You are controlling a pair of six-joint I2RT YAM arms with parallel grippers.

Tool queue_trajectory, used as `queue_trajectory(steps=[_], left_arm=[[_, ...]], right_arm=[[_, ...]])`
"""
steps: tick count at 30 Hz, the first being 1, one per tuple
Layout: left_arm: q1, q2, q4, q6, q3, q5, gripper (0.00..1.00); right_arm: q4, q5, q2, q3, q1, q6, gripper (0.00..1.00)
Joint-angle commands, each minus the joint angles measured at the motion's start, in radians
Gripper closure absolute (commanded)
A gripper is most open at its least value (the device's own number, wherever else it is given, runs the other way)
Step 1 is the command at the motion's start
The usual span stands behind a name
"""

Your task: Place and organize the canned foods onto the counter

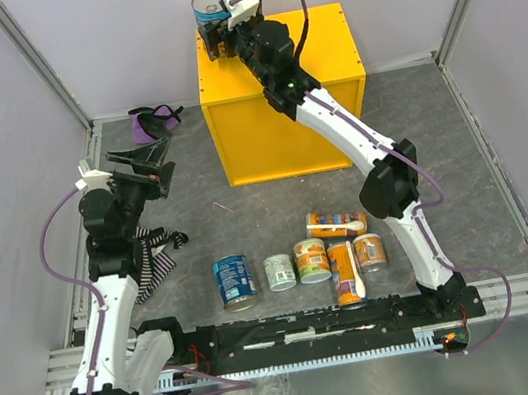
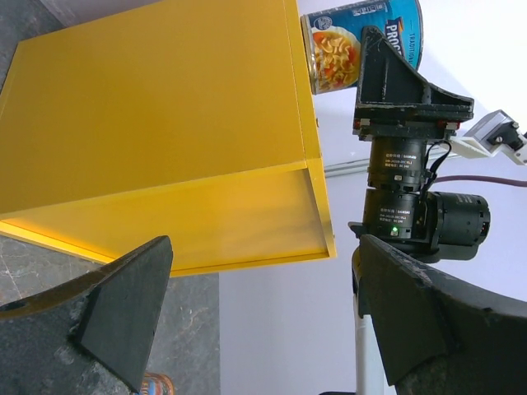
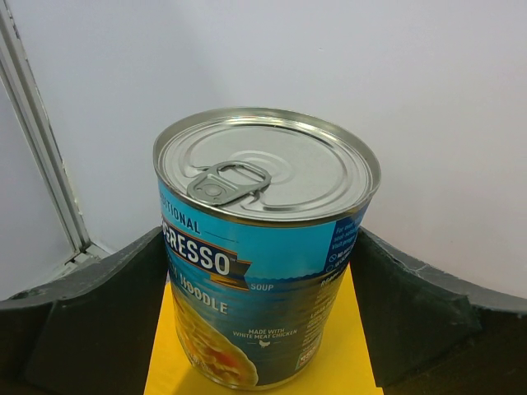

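Observation:
My right gripper (image 1: 213,25) is shut on a blue-labelled can (image 1: 210,6) with a silver top, held upright over the back left corner of the yellow counter (image 1: 322,56). In the right wrist view the can (image 3: 263,247) sits between both fingers (image 3: 99,313), at or just above the yellow top (image 3: 354,346); I cannot tell if it touches. My left gripper (image 1: 142,167) is open and empty, left of the counter. Its wrist view shows the counter (image 2: 165,123) and the held can (image 2: 362,41). The other cans lie on the floor: blue (image 1: 234,279), pale-green (image 1: 280,272), orange (image 1: 311,260).
More orange cans are grouped at front centre: one lying down (image 1: 336,224), one with a white spoon (image 1: 346,273), a short one (image 1: 369,252). A purple cloth bundle (image 1: 155,121) lies at the back left. A striped cloth (image 1: 152,257) lies beside the left arm.

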Motion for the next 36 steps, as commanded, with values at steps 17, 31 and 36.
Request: queue_trajectory(steps=[17, 31, 36], left_arm=[[0.024, -0.001, 0.021, 0.02, 0.027, 0.044, 0.0], [0.025, 0.009, 0.033, 0.016, 0.041, 0.055, 0.01], [0.025, 0.017, 0.047, 0.016, 0.044, 0.05, 0.01]], right_arm=[[-0.083, 0.06, 0.069, 0.009, -0.006, 0.057, 0.34], [-0.092, 0.067, -0.048, -0.112, -0.006, 0.08, 0.17], [-0.124, 0.047, -0.083, -0.148, -0.006, 0.09, 0.01]])
